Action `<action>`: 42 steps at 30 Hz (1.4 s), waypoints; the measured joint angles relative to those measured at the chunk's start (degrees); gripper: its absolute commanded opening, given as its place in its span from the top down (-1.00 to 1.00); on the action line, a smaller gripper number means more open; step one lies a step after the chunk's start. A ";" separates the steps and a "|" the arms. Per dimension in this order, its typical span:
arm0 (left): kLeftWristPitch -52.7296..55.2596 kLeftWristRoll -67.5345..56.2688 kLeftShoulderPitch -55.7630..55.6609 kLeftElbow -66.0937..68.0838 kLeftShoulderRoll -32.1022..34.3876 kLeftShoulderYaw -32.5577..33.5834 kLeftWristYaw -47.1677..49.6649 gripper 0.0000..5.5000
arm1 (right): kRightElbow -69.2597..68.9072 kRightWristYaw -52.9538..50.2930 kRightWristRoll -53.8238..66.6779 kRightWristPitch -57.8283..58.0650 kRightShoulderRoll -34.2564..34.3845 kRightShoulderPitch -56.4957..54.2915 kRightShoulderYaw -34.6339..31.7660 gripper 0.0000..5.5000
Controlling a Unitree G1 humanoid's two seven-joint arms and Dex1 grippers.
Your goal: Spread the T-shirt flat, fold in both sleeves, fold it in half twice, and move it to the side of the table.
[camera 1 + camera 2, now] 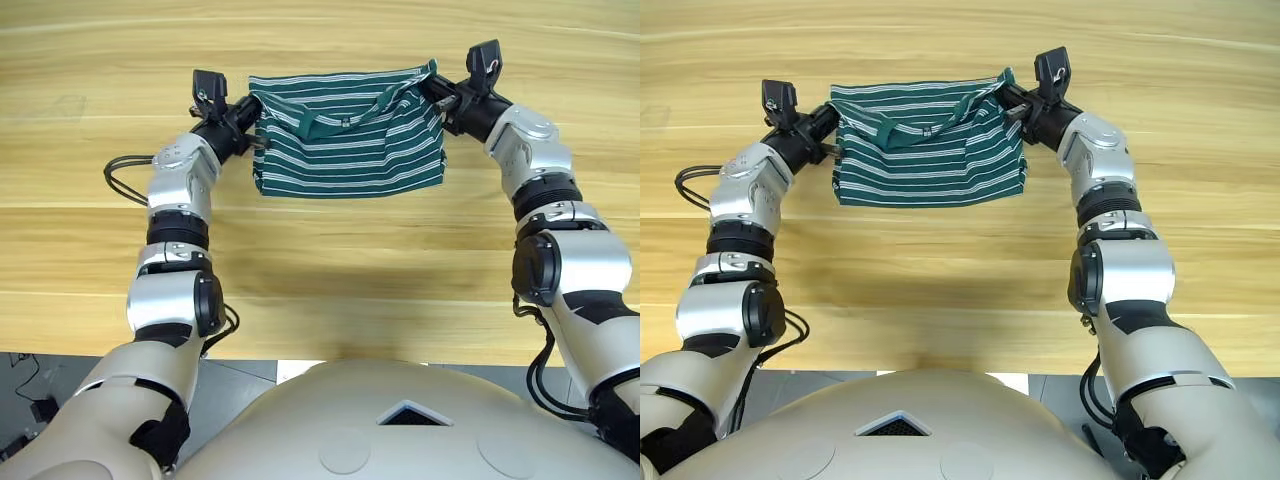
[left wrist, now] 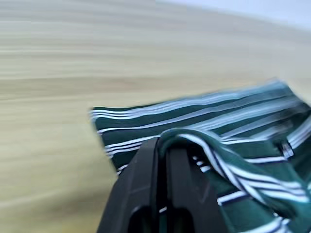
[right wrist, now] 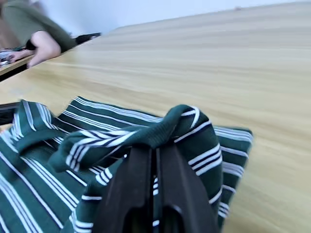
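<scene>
A green T-shirt [image 1: 345,140] with white stripes lies folded into a rough rectangle at the far middle of the wooden table [image 1: 320,270]. My left gripper [image 1: 258,130] is shut on the shirt's left edge, with cloth pinched between its black fingers [image 2: 146,179]. At the shirt's upper right corner my right gripper [image 1: 437,92] is shut on a bunched fold of fabric, seen close in the right wrist view around its fingers [image 3: 146,184]. The collar [image 1: 345,112] shows near the top middle of the shirt.
Bare wooden table surrounds the shirt on all sides, with wide room toward me and to both sides. A black cable [image 1: 125,180] loops beside my left arm. The table's near edge [image 1: 260,358] meets a grey floor.
</scene>
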 measured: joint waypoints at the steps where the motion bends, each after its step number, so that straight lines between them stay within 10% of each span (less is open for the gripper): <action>1: -0.06 -0.06 -0.34 1.72 -0.14 0.70 1.36 1.00 | 1.09 -1.98 -0.62 0.20 0.15 -0.09 -0.03 0.99; 26: -12.99 -13.16 3.09 -4.59 -7.08 16.02 0.99 1.00 | 0.71 -4.78 1.37 -5.70 4.42 4.07 -6.43 -0.39; 37: -16.55 0.26 6.44 -3.74 -6.26 7.66 14.02 1.00 | -1.88 -4.09 1.40 -5.97 5.55 6.72 -6.41 -0.94; 42: -16.08 0.61 6.75 -2.77 -6.12 6.75 13.81 0.68 | -2.95 -4.09 1.39 -5.99 5.79 7.21 -5.98 -0.96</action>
